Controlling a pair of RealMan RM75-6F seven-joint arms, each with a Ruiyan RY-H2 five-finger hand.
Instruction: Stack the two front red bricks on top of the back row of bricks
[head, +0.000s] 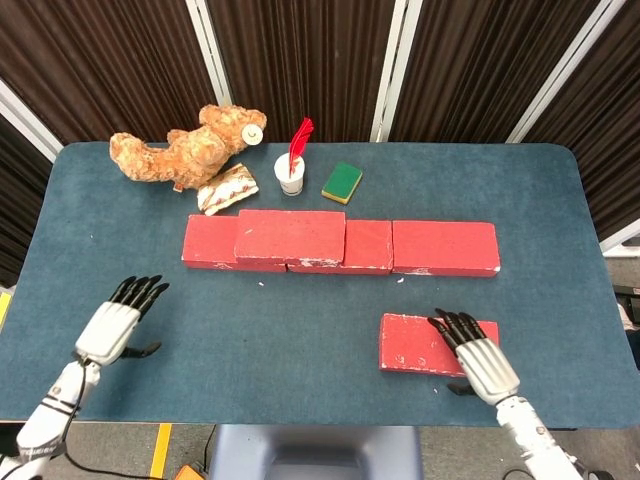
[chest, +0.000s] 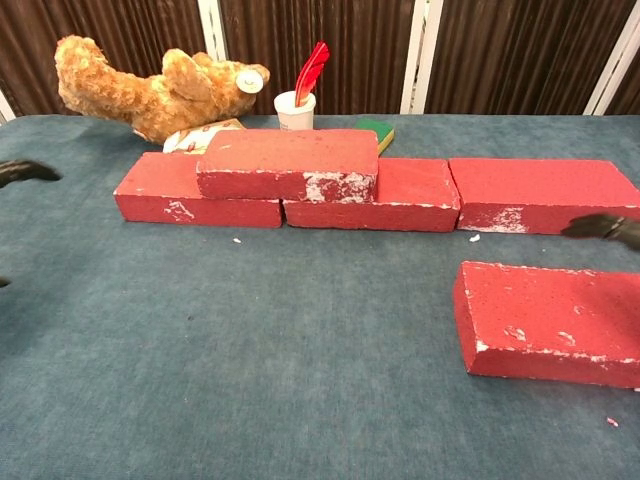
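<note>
A back row of red bricks (head: 445, 247) (chest: 540, 193) runs across the table. One red brick (head: 290, 237) (chest: 288, 164) lies stacked on the row's left part. The other front red brick (head: 412, 344) (chest: 548, 321) lies flat at the front right. My right hand (head: 476, 355) hovers over that brick's right half with fingers spread, holding nothing; only its dark fingertips (chest: 603, 226) show in the chest view. My left hand (head: 117, 320) is low at the front left, open and apart from the bricks; its fingertips (chest: 22, 171) show at the chest view's left edge.
Behind the row lie a teddy bear (head: 187, 147) (chest: 150, 88), a small patterned packet (head: 228, 187), a white cup holding a red feather (head: 291, 169) (chest: 296, 105), and a green sponge (head: 342, 181). Blue cloth covers the table (head: 300, 340).
</note>
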